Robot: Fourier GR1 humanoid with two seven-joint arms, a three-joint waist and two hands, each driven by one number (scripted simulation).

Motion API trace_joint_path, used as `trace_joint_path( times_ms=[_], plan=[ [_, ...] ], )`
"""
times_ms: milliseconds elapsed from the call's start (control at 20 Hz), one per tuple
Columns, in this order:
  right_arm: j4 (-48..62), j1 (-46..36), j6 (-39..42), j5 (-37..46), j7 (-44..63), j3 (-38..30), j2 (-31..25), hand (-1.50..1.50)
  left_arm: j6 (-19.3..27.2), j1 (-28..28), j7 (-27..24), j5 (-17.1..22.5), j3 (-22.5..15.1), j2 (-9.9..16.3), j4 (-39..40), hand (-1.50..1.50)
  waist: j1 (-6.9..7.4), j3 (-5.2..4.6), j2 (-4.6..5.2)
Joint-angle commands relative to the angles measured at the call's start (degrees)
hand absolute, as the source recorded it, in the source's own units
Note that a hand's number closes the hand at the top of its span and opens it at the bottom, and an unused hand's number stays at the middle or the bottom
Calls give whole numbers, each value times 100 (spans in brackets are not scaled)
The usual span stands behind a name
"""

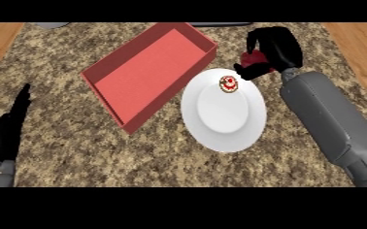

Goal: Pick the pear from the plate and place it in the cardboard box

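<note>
Pear point(252, 58), dark red, small and likely light, firm and smooth, sits clamped in the right hand's point(276, 48) curled fingers beyond the white plate point(224, 111); left hand point(14, 121) rests open.

No text, label, brand or number can be read anywhere.

Materials, finishes

Surface point(86, 160): speckled brown stone look, grainy, wood strips at left and right edges. Plate point(215, 136): white, smooth, faint sheen. Box point(114, 63): red-brown, flat matt. Right hand point(276, 46): black, matt; forearm point(326, 121) smooth grey.
</note>
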Motion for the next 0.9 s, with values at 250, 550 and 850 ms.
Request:
trace_joint_path(
  times_ms=[250,550,850],
  plan=[
    [-2145,-229,889,54,1350,56,460,150,4,-225,-240,-197,-84,-232,172,0,208,9,108],
    [-1902,-803,980,-220,1695,-419,1223,150,1,-251,177,-354,-213,-336,-185,0,314,14,131],
    [-534,-1975,626,-140,2045,-951,2051,150,-236,-318,152,-285,-81,-250,-83,0,396,12,151]
  ],
)
